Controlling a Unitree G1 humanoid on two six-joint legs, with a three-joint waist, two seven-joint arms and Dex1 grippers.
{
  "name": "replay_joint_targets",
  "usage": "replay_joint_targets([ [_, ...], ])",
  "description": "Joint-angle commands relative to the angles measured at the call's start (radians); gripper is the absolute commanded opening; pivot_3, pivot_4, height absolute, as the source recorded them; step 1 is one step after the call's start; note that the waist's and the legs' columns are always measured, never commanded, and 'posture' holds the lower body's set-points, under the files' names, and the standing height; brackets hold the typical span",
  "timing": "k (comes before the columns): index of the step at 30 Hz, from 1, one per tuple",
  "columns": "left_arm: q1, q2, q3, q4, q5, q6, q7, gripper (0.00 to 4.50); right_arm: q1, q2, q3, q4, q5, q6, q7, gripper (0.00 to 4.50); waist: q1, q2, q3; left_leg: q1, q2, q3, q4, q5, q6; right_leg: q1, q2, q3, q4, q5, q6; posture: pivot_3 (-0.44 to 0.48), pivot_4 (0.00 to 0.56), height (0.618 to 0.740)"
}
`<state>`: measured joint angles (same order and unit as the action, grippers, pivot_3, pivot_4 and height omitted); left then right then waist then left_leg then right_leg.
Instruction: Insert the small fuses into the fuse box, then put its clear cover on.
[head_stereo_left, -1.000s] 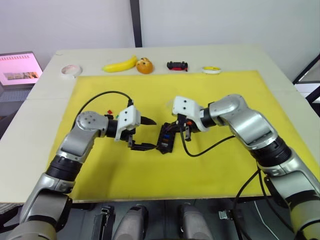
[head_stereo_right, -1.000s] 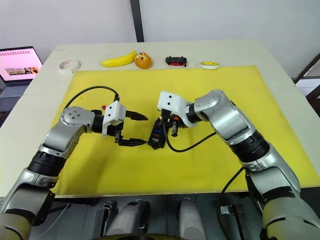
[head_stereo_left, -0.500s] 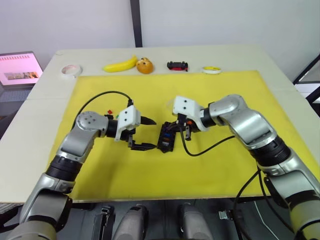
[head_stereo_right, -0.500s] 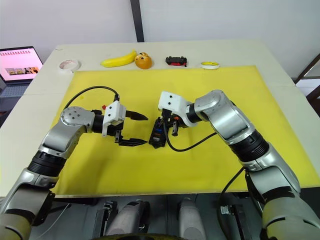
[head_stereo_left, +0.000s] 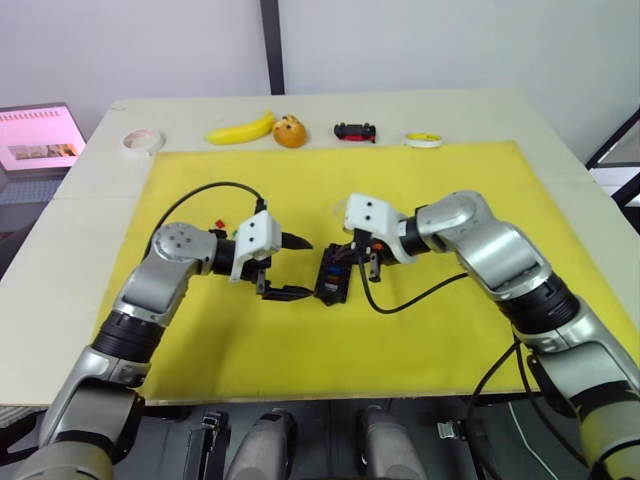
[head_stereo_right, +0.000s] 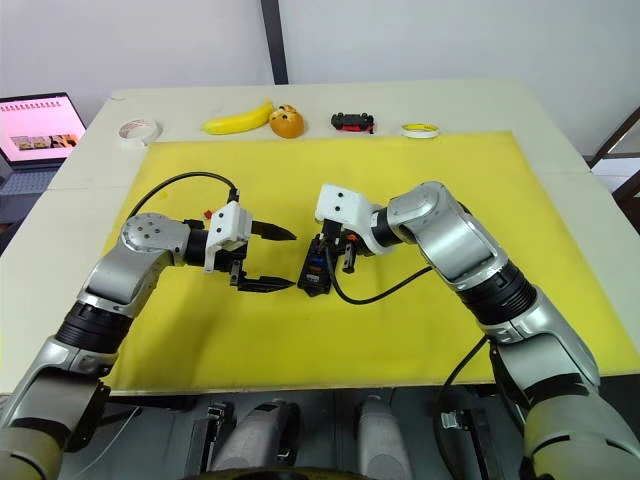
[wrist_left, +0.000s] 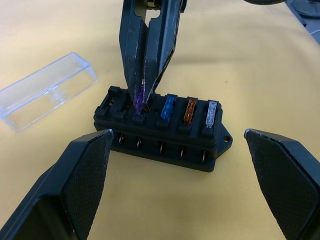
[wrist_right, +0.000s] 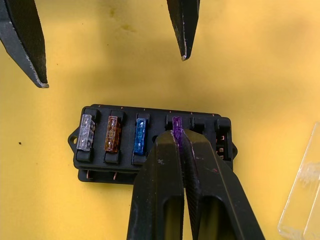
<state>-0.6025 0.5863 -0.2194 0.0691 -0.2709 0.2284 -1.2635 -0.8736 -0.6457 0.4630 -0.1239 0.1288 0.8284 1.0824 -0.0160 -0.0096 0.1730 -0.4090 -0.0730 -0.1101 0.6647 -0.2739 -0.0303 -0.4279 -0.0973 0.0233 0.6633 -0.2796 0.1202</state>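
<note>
Four fuses show in the fuse box (wrist_right: 152, 145), which sits on the yellow mat (head_stereo_left: 420, 180) near the middle of the tabletop (head_stereo_left: 560, 140): a grey fuse (wrist_right: 86, 132), an orange-brown fuse (wrist_right: 112, 134) and a blue fuse (wrist_right: 141, 136) look seated in one row, and the purple fuse (wrist_right: 177, 131) is pinched in the closed tips of the right claw (wrist_right: 179, 145), standing in the next slot along. Two slots beyond it look empty. The left claw (head_stereo_left: 290, 268) holds nothing, its fingers spread wide along the box's long left side without touching it. The clear cover (wrist_left: 47, 90) lies on the mat just beside the box, towards the far side of the table.

To finish this step well, the right claw should probably press the purple fuse straight down, kept upright in line with the slot, until its top sits level with the blue one. Only then should it let go, or a tilted fuse may jam or lift out. Narrowing the left claw against the box would likely stop it sliding under the push.
</note>
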Motion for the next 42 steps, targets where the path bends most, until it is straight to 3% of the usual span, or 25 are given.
replay_joint_targets([
  [1,-0.010,-0.001,0.023,-0.023,-0.015,-0.009,0.001,4.44,0.001,-0.011,0.003,-0.019,-0.016,-0.005,0.000,0.00,0.000,0.000,0.000,0.000,0.000,0.000,0.000,0.000,0.000,0.000,0.000,0.000,0.000,0.000,0.000,0.000,0.150,0.740],
  [26,-0.016,-0.008,0.020,-0.015,-0.010,-0.016,-0.002,4.44,0.014,-0.025,-0.005,-0.053,-0.015,-0.006,0.007,0.00,0.001,0.000,0.000,0.000,0.000,0.000,0.000,0.000,0.000,0.000,0.000,0.000,0.000,0.000,0.000,0.000,0.150,0.740],
  [29,-0.016,-0.008,0.019,-0.015,-0.008,-0.018,-0.002,4.50,-0.001,-0.018,-0.030,-0.066,-0.001,0.007,0.002,0.97,0.000,0.000,0.000,0.000,0.000,0.000,0.000,0.000,0.000,0.000,0.000,0.000,0.000,0.000,0.000,0.000,0.150,0.740],
  [32,-0.019,-0.006,0.020,-0.003,-0.004,-0.030,-0.006,4.50,-0.042,-0.019,-0.055,-0.076,0.008,0.023,0.000,2.45,0.000,0.000,0.000,0.000,0.000,0.000,0.000,0.000,0.000,0.000,0.000,0.000,0.000,0.000,0.000,0.000,0.150,0.740],
  [42,-0.021,-0.018,0.014,-0.001,-0.009,-0.039,-0.004,4.50,-0.006,-0.026,-0.135,-0.108,0.065,-0.020,0.001,2.45,0.001,0.000,0.000,0.000,0.000,0.000,0.000,0.000,0.000,0.000,0.000,0.000,0.000,0.000,0.000,0.000,0.150,0.740],
])
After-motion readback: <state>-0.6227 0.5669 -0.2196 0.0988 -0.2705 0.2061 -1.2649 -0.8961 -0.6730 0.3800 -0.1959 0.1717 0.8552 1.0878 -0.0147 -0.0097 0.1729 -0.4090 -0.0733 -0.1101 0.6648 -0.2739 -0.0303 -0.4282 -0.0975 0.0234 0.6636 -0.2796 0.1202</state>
